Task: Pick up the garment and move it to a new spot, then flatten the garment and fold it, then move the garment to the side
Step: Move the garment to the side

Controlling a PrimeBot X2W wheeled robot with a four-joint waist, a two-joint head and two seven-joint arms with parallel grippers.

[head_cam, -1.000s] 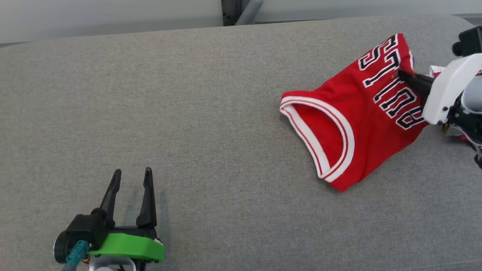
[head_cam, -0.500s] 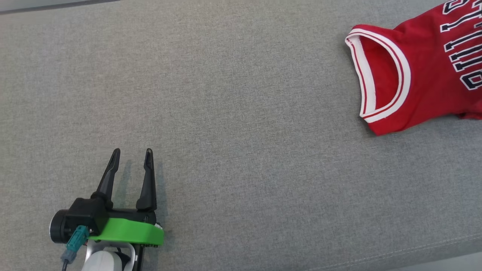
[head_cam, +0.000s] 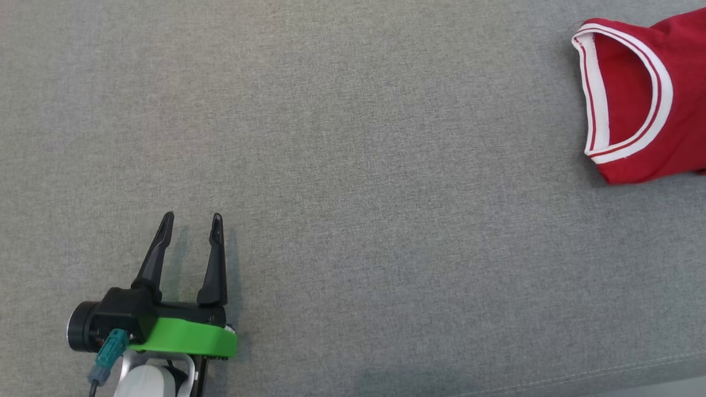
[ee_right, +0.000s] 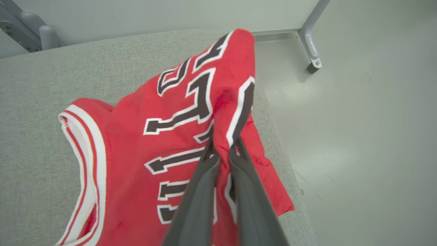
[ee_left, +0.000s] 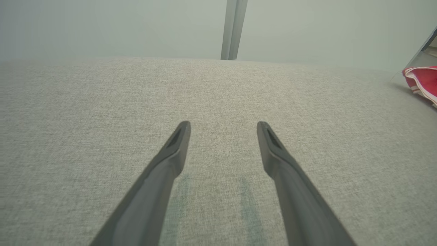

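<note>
Shift since earlier: head camera swung left and down, so garment [head_cam: 626, 94] now cut by the frame edge at 2 o'clock; the cloth itself has travelled to the right.
Garment: red jersey with white-trimmed neck opening, crumpled on the grey bench [head_cam: 353, 165], close to the bench edge on the robot's right; lettered part drawn up into a peak.
Long axis: roughly 9 to 3 o'clock in the head view, neck opening toward 9.
Right tool [ee_right: 223, 147]: clamped together on a fold of the lettered cloth, holding that peak.
Left tool [head_cam: 192, 216]: fingers apart, empty, low over bare bench at 7 o'clock.
Bearing: garment at about 2 o'clock from the left tool, well apart.
Nearer arm: right, grip in place; likely carrier toward the open bench at 9 o'clock from the garment.
</note>
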